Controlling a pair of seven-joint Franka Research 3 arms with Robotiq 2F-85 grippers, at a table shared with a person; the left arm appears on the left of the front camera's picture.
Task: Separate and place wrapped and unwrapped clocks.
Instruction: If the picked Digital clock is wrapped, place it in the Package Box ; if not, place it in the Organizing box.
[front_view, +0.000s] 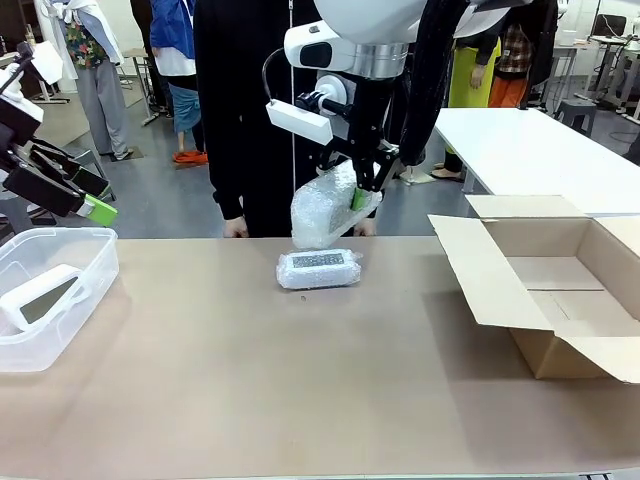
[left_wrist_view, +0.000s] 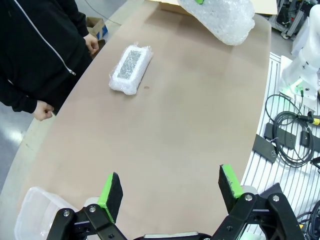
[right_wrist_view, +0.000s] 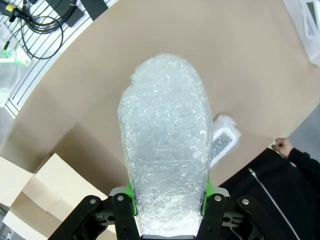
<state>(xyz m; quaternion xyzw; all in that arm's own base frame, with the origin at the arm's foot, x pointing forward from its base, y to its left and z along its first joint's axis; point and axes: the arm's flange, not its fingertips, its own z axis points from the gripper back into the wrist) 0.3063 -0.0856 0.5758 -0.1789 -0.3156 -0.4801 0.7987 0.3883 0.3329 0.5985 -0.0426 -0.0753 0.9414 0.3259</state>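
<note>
A bubble-wrapped clock (front_view: 325, 205) hangs in the air above the far middle of the tabletop (front_view: 300, 380), clamped between the right fingers (front_view: 357, 197). In the right wrist view the bundle (right_wrist_view: 165, 145) rises from between the two green pads, which press against its sides at its lower end (right_wrist_view: 131, 192). Just below and in front of it, a second bubble-wrapped clock (front_view: 318, 269) lies flat on the tabletop with its dark screen face up. It touches neither the held bundle nor the fingers. The left wrist view shows this one (left_wrist_view: 130, 68) close to the far edge, with the held bundle (left_wrist_view: 222, 17) above the tabletop further along. A small dark speck (front_view: 303, 297) sits on the surface just beside the lying clock. At the left end of the tabletop a bare clock (front_view: 40, 295), white and smooth, rests tilted inside a clear plastic tub (front_view: 95, 265). The left fingers (front_view: 100, 210) hover above and behind that tub. Seen from their own wrist they are spread wide with nothing between them (left_wrist_view: 111, 192), and a corner of the tub shows below them (left_wrist_view: 30, 210). At the right end stands an open cardboard box (front_view: 560, 290), its flaps folded outward. A person in a black zip jacket (front_view: 250, 100) stands at the far edge behind the held clock, hands (left_wrist_view: 91, 44) down by the tabletop's rim.
</note>
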